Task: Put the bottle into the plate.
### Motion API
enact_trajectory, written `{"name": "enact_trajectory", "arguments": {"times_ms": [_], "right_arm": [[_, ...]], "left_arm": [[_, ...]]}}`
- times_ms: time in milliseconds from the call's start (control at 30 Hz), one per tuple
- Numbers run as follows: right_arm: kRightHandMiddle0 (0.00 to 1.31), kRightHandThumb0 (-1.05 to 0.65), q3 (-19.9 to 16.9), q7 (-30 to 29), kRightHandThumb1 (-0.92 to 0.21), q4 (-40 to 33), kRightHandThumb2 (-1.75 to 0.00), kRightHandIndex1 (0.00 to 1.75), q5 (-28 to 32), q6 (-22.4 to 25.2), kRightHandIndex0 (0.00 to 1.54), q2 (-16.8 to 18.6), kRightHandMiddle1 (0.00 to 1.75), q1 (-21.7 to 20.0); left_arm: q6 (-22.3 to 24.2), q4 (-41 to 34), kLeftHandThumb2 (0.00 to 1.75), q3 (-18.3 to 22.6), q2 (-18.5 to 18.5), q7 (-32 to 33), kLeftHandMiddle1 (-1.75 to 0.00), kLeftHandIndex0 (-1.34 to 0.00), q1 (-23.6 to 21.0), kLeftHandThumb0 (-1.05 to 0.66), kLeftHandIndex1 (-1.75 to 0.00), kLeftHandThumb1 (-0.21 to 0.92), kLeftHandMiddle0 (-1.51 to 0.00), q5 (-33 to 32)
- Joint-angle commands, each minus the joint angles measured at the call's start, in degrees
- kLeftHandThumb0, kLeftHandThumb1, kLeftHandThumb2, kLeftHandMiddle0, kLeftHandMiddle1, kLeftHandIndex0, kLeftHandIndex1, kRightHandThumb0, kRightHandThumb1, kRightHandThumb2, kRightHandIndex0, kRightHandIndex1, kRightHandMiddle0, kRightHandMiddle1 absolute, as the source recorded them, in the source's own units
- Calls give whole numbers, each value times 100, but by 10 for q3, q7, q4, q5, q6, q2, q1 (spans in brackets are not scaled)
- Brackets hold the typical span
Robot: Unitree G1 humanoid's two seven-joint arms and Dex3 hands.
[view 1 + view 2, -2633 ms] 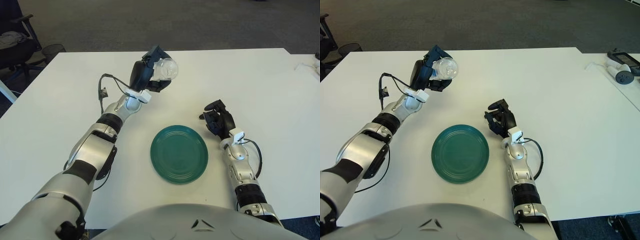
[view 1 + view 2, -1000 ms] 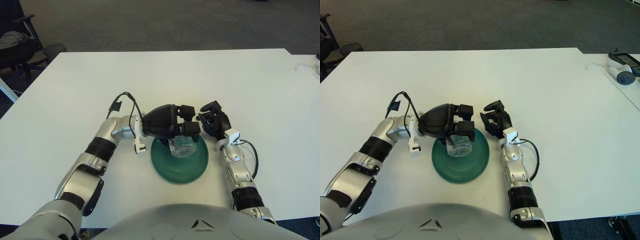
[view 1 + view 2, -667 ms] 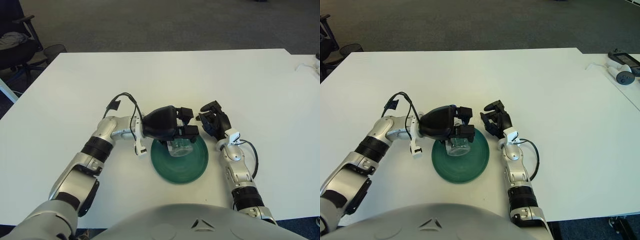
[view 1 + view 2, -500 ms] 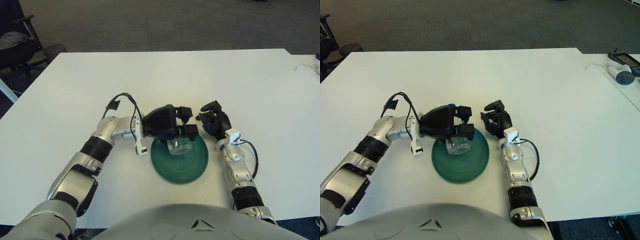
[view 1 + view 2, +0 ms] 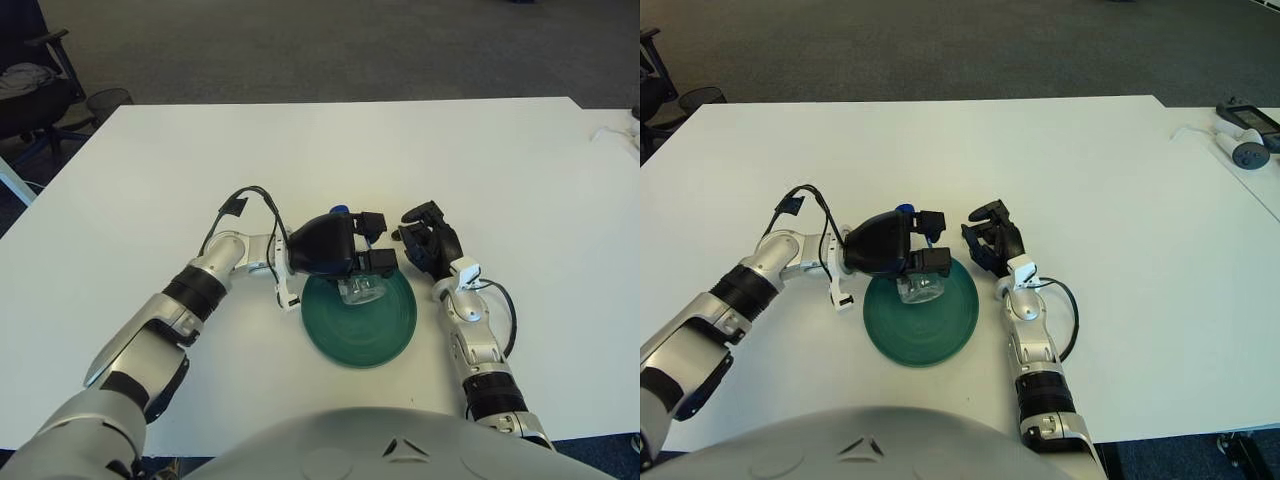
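The plate (image 5: 358, 326) looks like glazed ceramic or hard plastic, dark green, glossy, with fine concentric ridges. Over its upper edge, the bottle (image 5: 362, 289) is clear, shiny plastic with a blue cap. The left hand (image 5: 340, 250), above the plate, has a smooth black plastic shell with a soft sheen. The right hand (image 5: 430, 243), beside the plate's right rim, is matt black plastic. The table (image 5: 520, 180) under the plate is smooth, matt white.
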Motion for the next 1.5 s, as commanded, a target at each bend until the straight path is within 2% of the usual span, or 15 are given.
{"name": "enact_trajectory", "arguments": {"times_ms": [0, 233, 400, 700, 733, 833, 867, 933, 1000, 1067, 1167, 1233, 1300, 1367, 1467], "right_arm": [[18, -1, 1, -4, -92, 54, -40, 133, -7, 54, 41, -4, 175, 43], [17, -1, 3, -6, -92, 48, -40, 133, -9, 60, 41, -3, 175, 45], [17, -1, 0, -1, -92, 49, -39, 133, -1, 65, 42, -2, 175, 43], [17, -1, 0, 6, -92, 28, -39, 132, 7, 83, 42, -2, 175, 48], [17, -1, 2, 7, -92, 21, -39, 133, 5, 90, 42, -3, 175, 49], [17, -1, 4, 8, -92, 12, -39, 133, 3, 104, 42, -5, 175, 50], [18, -1, 3, 8, -92, 10, -39, 133, 3, 108, 41, -5, 175, 51], [18, -1, 3, 8, -92, 9, -39, 133, 3, 114, 41, -4, 175, 50], [19, -1, 0, 4, -92, 27, -39, 133, 3, 110, 41, -3, 175, 44], [21, -1, -3, 0, -92, 40, -43, 149, 2, 105, 30, -1, 167, 39], [22, -1, -4, -3, -92, 47, -45, 157, 2, 101, 25, -1, 164, 36], [22, -1, -9, -2, -92, 66, -45, 159, 4, 101, 24, -4, 163, 23], [22, -1, -15, 1, -92, 97, -45, 160, 9, 102, 23, -8, 163, 2], [22, -1, -18, 4, -92, 109, -45, 161, 11, 111, 23, -11, 163, -8], [20, 0, -16, 7, -92, 101, -43, 144, 9, 125, 32, -12, 171, -7]], "left_arm": [[-30, 28, 141, -11, -3, 28, -175, -67, -10, -50, -175, 24, -124, -40], [-100, 56, 136, -14, -13, 26, -175, -64, -14, -49, -175, 28, -112, -109], [-128, 70, 120, -12, -20, 6, -175, -54, -15, -45, -175, 41, -98, -137], [-164, 83, 90, -23, -10, -115, -175, -37, -27, -39, -175, 64, -76, -231], [-161, 79, 76, -27, 1, -141, -174, -31, -25, -38, -175, 74, -61, -243], [-150, 65, 61, -30, 18, -196, -134, -22, -15, -36, -175, 86, -42, -264], [-145, 61, 70, -29, 21, -211, -116, -14, -12, -44, -153, 88, -36, -269], [-136, 51, 78, -27, 26, -241, -96, -7, -5, -53, -131, 90, -31, -278], [-117, 28, 84, -21, 35, -272, -81, -4, 9, -59, -115, 91, -28, -284], [-97, 5, 90, -12, 43, -296, -53, -1, 26, -67, -91, 92, -24, -293], [-77, -15, 96, 0, 45, -318, -28, 0, 42, -77, -69, 92, -20, -305], [-72, -24, 98, 10, 42, -320, -21, 0, 50, -81, -63, 92, -18, -305], [-71, -32, 102, 22, 39, -313, -12, 0, 56, -88, -44, 92, -10, -299], [-71, -33, 103, 31, 35, -308, -8, 0, 52, -92, -35, 92, -7, -293], [-76, -28, 103, 41, 32, -302, -4, 0, 41, -98, -21, 92, -3, -283]]}}
